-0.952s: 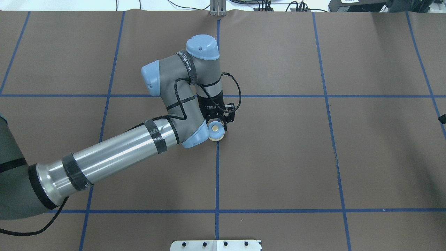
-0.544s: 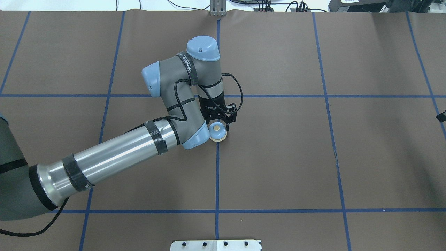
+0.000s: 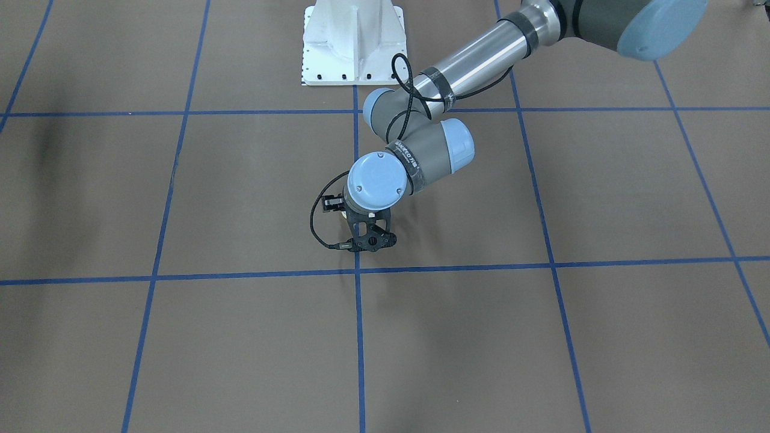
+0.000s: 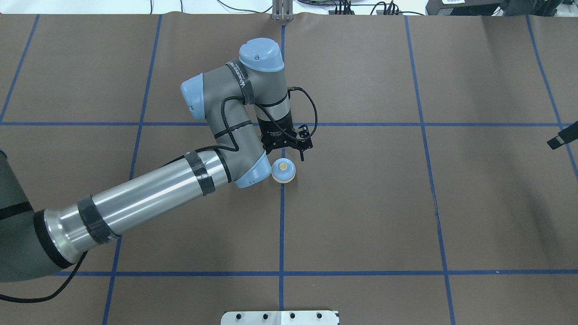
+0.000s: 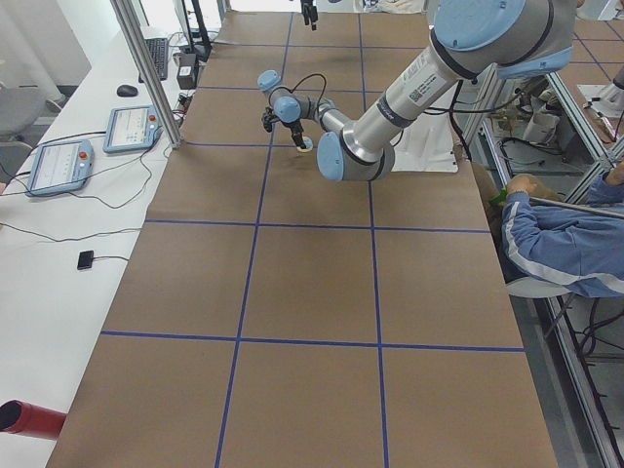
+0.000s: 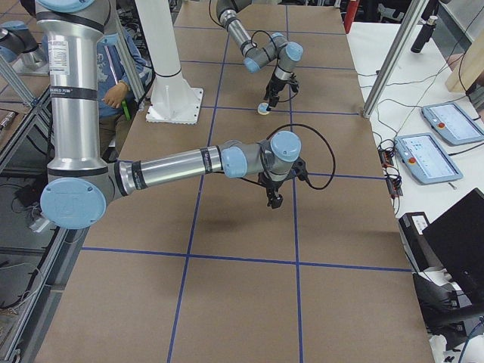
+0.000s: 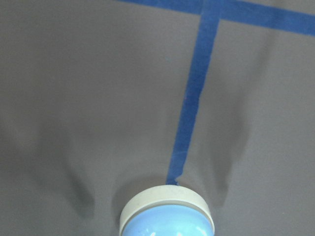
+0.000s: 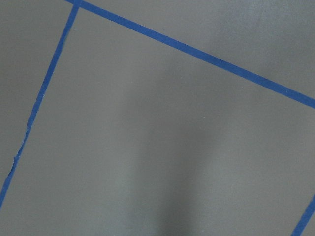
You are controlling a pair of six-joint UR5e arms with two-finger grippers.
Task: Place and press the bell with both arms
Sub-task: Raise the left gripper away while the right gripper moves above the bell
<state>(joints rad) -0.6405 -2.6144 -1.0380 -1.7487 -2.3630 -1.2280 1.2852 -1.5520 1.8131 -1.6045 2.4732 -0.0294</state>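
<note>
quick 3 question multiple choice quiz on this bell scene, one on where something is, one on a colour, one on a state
1. Where does the bell stand?
A. on a blue tape line
B. mid-square, clear of every line
C. lifted in the air

2. What colour is its dome?
A. red
B. light blue
C. green

3. How is the left gripper?
A. shut on the bell
B. open, apart from the bell
C. out of view

Answers:
1 A: the left wrist view shows the line running up to its base.
2 B: the overhead view shows a light blue dome around a cream button.
3 B: its jaws stand spread just past the bell, with a gap between them and it.
</note>
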